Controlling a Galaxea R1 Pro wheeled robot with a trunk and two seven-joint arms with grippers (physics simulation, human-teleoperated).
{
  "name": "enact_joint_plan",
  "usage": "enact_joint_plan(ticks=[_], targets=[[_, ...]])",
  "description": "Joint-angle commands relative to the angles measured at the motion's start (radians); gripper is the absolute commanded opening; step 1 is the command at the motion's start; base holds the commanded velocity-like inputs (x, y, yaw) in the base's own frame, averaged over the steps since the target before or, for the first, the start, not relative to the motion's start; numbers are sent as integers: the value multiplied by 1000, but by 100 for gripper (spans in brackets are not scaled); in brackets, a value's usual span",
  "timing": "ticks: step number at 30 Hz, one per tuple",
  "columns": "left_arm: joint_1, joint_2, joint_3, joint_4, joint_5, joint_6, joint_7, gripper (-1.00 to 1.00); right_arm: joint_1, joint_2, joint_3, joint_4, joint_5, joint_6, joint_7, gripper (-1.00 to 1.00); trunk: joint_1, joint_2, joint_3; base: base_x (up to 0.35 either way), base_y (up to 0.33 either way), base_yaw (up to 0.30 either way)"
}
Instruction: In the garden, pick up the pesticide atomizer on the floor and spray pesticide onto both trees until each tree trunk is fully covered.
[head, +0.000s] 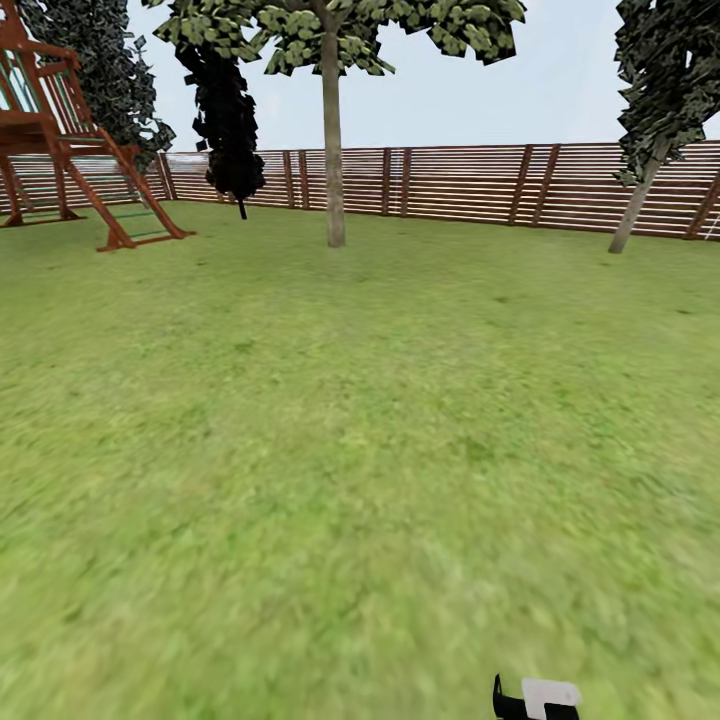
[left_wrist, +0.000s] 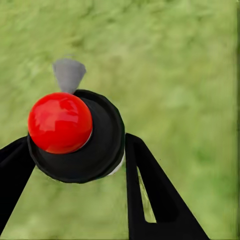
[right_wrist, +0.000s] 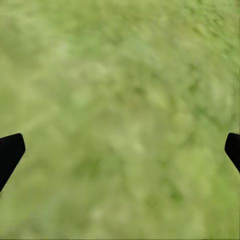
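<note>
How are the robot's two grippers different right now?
The left gripper is shut on the pesticide atomizer, its red top facing the camera; the right gripper holds nothing. The left gripper's fingers press close around the bottle, while the right gripper's fingers are spread wide apart. Both are black and hang over green grass.

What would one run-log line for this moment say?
left gripper: shut on bottle | right gripper: open, over grass | tree: ahead
</note>
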Motion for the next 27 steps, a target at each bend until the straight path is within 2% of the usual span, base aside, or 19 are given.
enact_joint_plan(ticks=[1,27], targets=[[0,0,0,0,0,-1,0,-100,0,0,0,0,0,0,0,100,0,0,0,337,0,0],[0,0,0,0,2,-1,0,-100,0,0,0,0,0,0,0,100,0,0,0,337,0,0]])
